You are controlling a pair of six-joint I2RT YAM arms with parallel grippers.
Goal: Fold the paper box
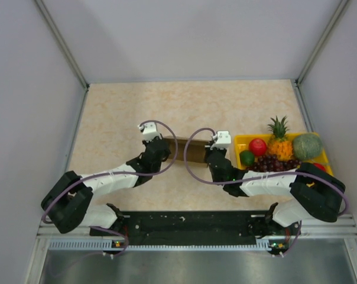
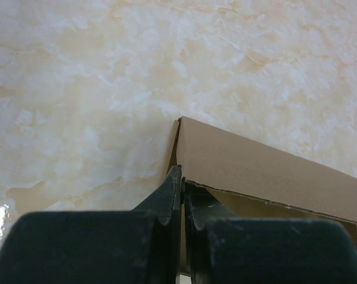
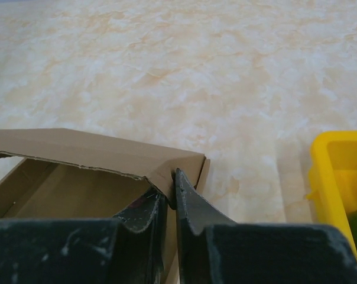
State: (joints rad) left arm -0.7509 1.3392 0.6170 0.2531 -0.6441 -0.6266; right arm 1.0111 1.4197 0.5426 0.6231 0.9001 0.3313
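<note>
The paper box [image 1: 187, 151] is plain brown cardboard, standing open on the table between my two grippers. My left gripper [image 1: 159, 146] is shut on the left end of the box's lid flap; the left wrist view shows its jaws [image 2: 182, 177] pinching that flap at the corner of the box [image 2: 267, 168]. My right gripper [image 1: 213, 152] is shut on the side tab at the right end of the lid; the right wrist view shows its jaws [image 3: 171, 180] clamped on the tab at the corner of the box [image 3: 101, 151], whose inside is open to the left.
A yellow fruit tray [image 1: 242, 141] with a pineapple [image 1: 279, 142], a red fruit [image 1: 257, 146], a green melon [image 1: 307, 145], grapes [image 1: 273, 164] and a lime [image 1: 247, 157] sits just right of the right gripper. Its yellow rim [image 3: 338, 177] shows in the right wrist view. Walls enclose the table.
</note>
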